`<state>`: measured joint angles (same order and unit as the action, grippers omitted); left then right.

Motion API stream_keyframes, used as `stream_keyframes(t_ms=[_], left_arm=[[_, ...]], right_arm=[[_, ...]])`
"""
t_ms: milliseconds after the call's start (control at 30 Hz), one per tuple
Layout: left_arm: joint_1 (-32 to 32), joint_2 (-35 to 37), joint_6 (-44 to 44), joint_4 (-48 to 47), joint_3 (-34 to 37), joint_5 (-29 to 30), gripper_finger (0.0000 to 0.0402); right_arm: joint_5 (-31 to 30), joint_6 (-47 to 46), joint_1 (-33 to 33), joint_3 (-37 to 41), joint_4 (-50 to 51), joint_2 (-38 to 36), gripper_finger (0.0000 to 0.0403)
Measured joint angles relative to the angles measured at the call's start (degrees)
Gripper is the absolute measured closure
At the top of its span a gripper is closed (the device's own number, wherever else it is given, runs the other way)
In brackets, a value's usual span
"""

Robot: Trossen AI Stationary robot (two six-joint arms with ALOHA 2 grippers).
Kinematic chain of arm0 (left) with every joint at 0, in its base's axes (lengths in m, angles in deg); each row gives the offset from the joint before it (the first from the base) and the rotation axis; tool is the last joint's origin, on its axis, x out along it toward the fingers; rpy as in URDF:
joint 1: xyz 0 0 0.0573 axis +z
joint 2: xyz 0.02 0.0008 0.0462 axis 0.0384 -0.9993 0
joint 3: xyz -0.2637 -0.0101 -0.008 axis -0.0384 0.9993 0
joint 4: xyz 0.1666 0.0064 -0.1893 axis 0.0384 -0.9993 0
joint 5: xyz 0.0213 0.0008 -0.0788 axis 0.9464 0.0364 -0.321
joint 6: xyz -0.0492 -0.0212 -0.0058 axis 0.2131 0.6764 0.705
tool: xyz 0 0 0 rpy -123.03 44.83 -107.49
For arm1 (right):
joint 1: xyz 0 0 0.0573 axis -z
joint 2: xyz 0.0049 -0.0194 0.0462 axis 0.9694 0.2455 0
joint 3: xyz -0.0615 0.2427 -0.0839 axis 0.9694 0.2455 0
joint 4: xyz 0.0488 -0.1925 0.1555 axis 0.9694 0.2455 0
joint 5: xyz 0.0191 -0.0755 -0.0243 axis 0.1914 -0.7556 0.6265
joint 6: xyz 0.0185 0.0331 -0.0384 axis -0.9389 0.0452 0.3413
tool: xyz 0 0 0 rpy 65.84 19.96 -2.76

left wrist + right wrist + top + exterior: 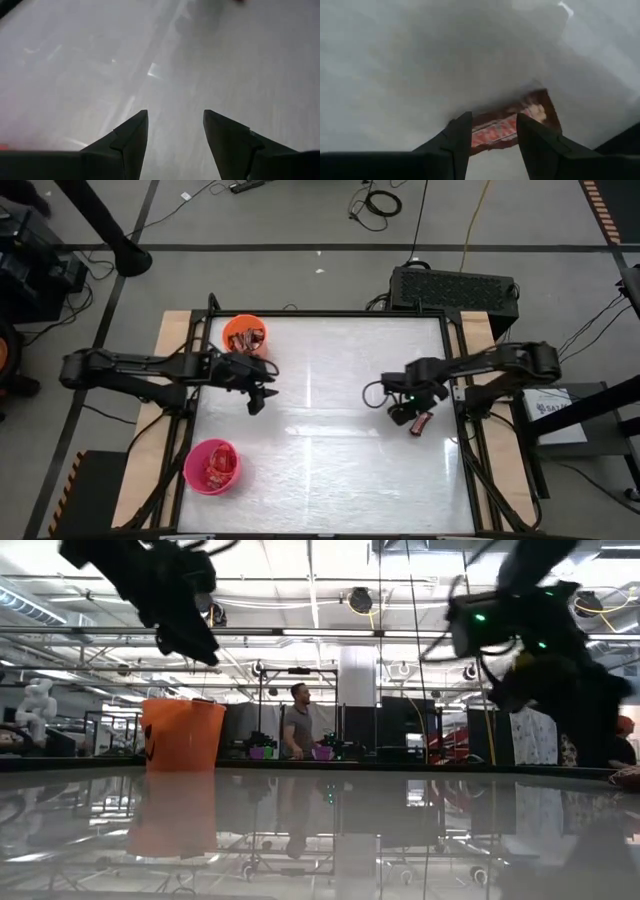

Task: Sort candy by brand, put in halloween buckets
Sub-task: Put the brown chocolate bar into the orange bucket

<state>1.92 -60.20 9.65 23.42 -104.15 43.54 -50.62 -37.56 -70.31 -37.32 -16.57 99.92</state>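
One dark brown candy bar with red marks (421, 422) lies flat on the table near its right edge. My right gripper (404, 415) hovers open just above it. In the right wrist view the candy bar (535, 110) shows past the gap of my right gripper (492, 122). My left gripper (258, 400) is open over bare table, just near and right of the orange bucket (244, 335), which holds candy. The pink bucket (212, 467) stands near the table's near left corner with red candy inside. In the low view the orange bucket (182, 735) stands upright on its base.
The white table top (330, 470) is glossy, with wooden strips along its left and right sides. A black box (455, 288) sits just beyond the far edge. In the low view a person (298, 720) stands far off in the room.
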Motion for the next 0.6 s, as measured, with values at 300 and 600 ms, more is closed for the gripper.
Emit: stream_keyframes(t_ms=[300, 600], left_arm=[[3.85, -4.63, 0.41, 5.18, 0.0, -8.04, 0.0202], [3.85, -4.98, 1.92, 5.94, 0.0, -8.78, 0.0202]], right_arm=[[-5.02, -7.63, 0.04, 8.03, -5.82, -6.55, 0.0257], [-9.12, -10.16, 0.04, 8.13, -5.35, -6.65, 0.0257]])
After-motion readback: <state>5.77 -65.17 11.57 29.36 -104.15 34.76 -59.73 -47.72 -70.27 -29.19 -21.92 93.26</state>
